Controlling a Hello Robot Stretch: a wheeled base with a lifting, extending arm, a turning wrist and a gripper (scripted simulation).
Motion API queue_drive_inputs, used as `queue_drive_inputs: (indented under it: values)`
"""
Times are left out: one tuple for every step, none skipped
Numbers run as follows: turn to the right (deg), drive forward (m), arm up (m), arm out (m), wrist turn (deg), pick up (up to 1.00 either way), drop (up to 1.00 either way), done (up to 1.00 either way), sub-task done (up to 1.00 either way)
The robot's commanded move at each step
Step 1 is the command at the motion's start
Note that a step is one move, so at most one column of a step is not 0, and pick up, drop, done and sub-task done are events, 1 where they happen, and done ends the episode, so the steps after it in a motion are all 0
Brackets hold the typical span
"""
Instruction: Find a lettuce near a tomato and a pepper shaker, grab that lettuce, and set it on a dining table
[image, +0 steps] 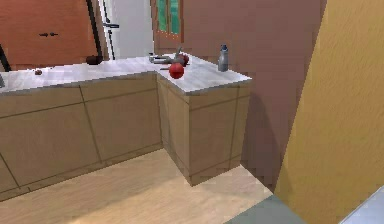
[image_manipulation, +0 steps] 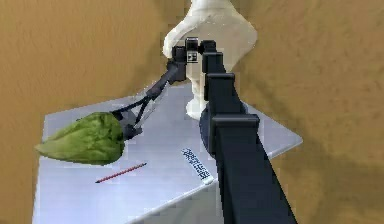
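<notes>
Ochre walls back a grey table (image_manipulation: 270, 150) bearing a white statue (image_manipulation: 215, 40). Lower left of the statue, the lettuce (image_manipulation: 88, 138) lies at the gripper (image_manipulation: 128, 121). The fingers are closed around it and hold it. This looks like the placing step; next comes lowering the lettuce beside the statue.

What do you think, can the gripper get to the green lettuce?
Yes: the gripper already holds the lettuce, at the edge of the grey table. The white statue stands farther back, out of the way.
</notes>
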Motion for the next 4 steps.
queue_drive_inputs:
  values:
    - [0.0,0.00,0.00,0.00,45.0,0.00,0.00,0.00,0.00]
    - [0.0,0.00,0.00,0.00,45.0,0.00,0.00,0.00,0.00]
    - [0.0,0.00,0.00,0.00,39.0,0.00,0.00,0.00,0.00]
    - [0.0,0.00,-0.24,0.00,0.0,0.00,0.00,0.00,0.00]
